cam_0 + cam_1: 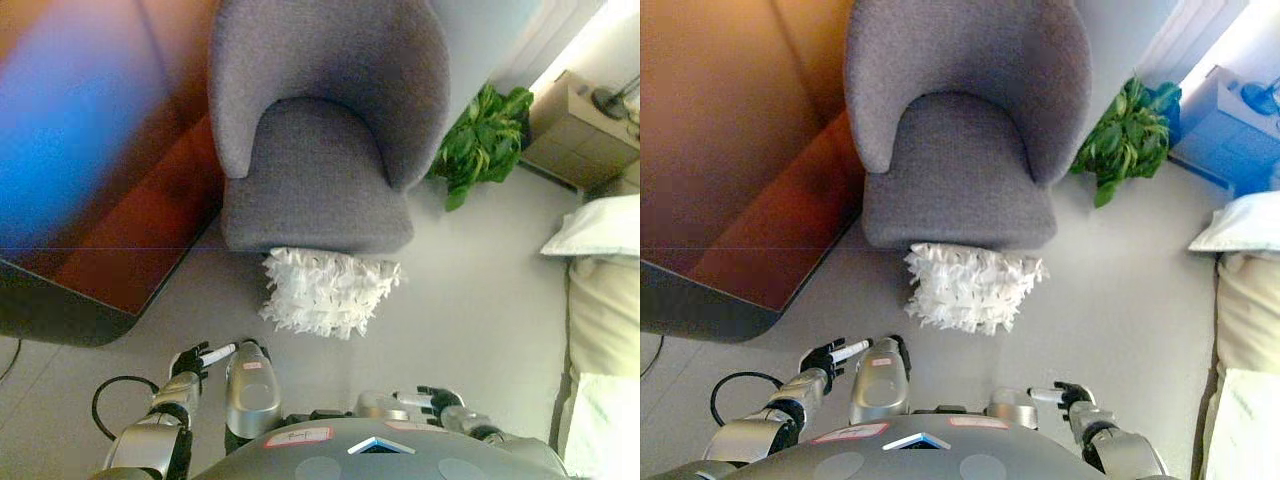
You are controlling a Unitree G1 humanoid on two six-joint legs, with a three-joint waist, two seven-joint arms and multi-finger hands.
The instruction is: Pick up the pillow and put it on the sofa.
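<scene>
A white ruffled pillow [328, 291] lies on the grey floor, leaning against the front of a grey armchair-style sofa [322, 175]. My left hand [192, 360] shows at the lower left, well short of the pillow, with fingers relaxed and holding nothing. My right hand [436, 400] hangs low at the lower right, also apart from the pillow, fingers loosely extended and empty. The sofa seat [958, 165] has nothing on it.
A dark reddish-brown table [110, 200] fills the left side. A green potted plant [482, 140] stands right of the sofa. A bed with white and cream bedding [605, 290] runs along the right edge, and a bedside cabinet stands behind it.
</scene>
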